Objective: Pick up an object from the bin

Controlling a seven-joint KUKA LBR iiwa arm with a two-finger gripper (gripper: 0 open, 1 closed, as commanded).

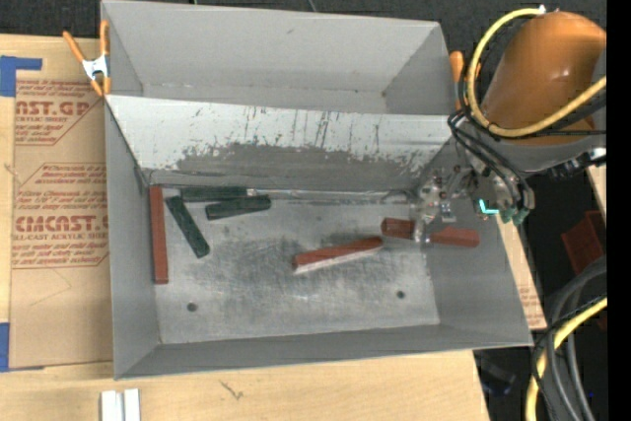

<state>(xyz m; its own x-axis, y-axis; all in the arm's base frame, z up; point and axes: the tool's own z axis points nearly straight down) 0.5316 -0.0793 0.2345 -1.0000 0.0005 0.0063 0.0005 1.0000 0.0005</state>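
Five bars: loose on the floor of the bin (276,54).
Gripper (426,224): low at the floor's right end, on a short red-brown bar (458,236) beside the right wall.
Grip: clenched or released, cannot tell.
Nearest: red-and-white bar (335,254), just left.
Far left: two level green bars (237,206), slanted green bar (187,227), long red bar (158,237).

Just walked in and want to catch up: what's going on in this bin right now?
A robot arm reaches in from the right, its hand low over a short red bar at the bin's right side. Another red bar lies mid-floor. A long red stick and three dark green sticks lie left.
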